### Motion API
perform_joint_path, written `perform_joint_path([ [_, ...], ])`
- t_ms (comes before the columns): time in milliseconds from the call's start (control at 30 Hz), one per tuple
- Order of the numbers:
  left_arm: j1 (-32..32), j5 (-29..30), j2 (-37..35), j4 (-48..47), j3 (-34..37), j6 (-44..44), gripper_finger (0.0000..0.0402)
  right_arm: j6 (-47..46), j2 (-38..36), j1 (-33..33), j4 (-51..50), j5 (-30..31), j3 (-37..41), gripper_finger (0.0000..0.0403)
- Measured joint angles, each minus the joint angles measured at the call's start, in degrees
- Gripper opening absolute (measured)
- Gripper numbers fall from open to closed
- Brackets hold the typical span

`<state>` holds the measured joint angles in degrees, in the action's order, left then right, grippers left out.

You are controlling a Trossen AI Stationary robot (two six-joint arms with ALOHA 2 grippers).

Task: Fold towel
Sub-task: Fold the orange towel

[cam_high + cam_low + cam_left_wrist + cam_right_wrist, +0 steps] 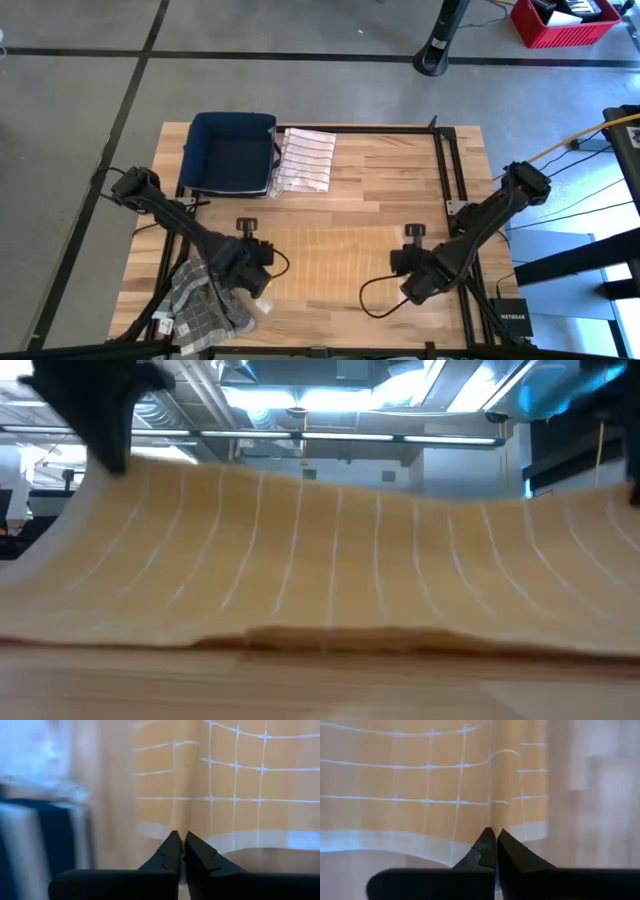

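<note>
Towel [325, 262], tan w/ white lines, lies in the table's middle, long axis running from left gripper [262, 268] to right gripper [407, 268]. Both pinch its near corners; rest of cloth lies away, toward the blue bin [232, 152].

Towel [325, 260] mid-table between both arms; bin [232, 152] behind it, cloth pile [205, 300] left
</note>
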<state>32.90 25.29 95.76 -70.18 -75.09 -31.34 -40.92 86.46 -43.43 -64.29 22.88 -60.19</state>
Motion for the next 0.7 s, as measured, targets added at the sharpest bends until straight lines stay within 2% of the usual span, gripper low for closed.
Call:
perform_joint_path([
  [167, 0.92, 6.94, -2.42, -9.66, -3.54, -4.73, 0.0002, -5.2, -1.6, -1.67, -10.66, 6.42, -4.89, 0.0002],
  [300, 0.46, 12.97, -5.62, -12.52, -3.48, -8.2, 0.0002, -9.74, -4.47, -1.97, -15.42, 11.93, -6.06, 0.0001],
  [400, 0.08, 15.03, -7.22, -12.64, -3.23, -9.09, 0.0002, -12.21, -6.42, -1.93, -16.59, 15.04, -6.2, 0.0001],
  [533, 0.55, 15.0, -7.64, -11.63, -3.21, -9.41, 0.0002, -13.15, -8.16, -2.0, -16.28, 14.88, -6.2, 0.0001],
  [700, 2.08, 11.62, -7.65, -8.54, -3.21, -9.81, 0.0002, -13.33, -9.8, -2.0, -13.63, 9.04, -6.25, 0.0001],
])
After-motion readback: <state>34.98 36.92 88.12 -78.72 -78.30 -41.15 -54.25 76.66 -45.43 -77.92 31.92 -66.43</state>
